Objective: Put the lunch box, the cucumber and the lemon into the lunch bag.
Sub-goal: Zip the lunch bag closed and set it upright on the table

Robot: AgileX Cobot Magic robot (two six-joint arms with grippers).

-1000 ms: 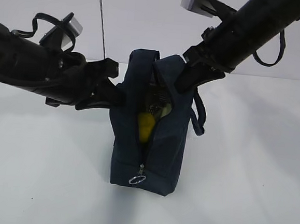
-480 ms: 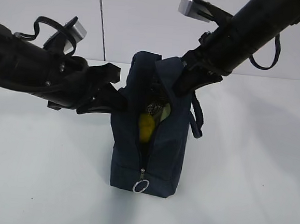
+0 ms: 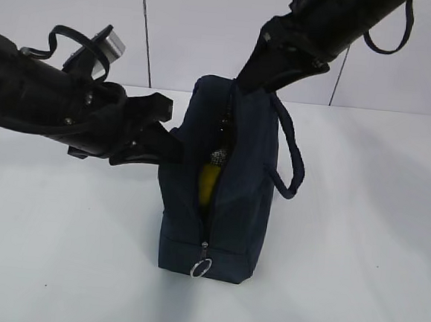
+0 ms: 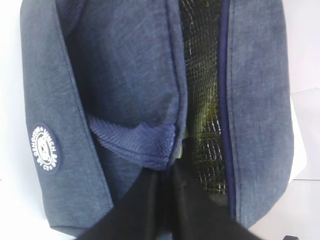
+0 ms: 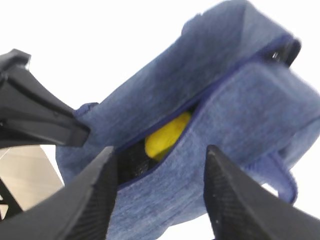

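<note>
the lunch bag (image 3: 216, 198) stands upright on the white table (image 3: 357, 254), its long zipper slit running from the top edge down the near end to the ring pull (image 3: 200, 267). the left gripper (image 3: 169, 139) sits against the bag's left wall near the top, jaws pressed together on the fabric beside a ribbed handle strap (image 4: 135, 142); the left wrist view shows the cloth bunched right at its tips. the right gripper (image 3: 263, 74) hangs just above the bag's top right edge, and the right wrist view shows its jaws spread wide with nothing between them, the bag lying below and beyond. so the left arm is the one in contact with the bag.

inside the bag, the lemon (image 5: 167, 136) shows yellow through the slit, about halfway up the near end. a dark greenish shape against the silver lining, seen from the left wrist, may be the cucumber; i cannot tell. the lunch box is not visible anywhere. nothing of the task lies on the table beside the bag, so the packing looks done or nearly so.
</note>
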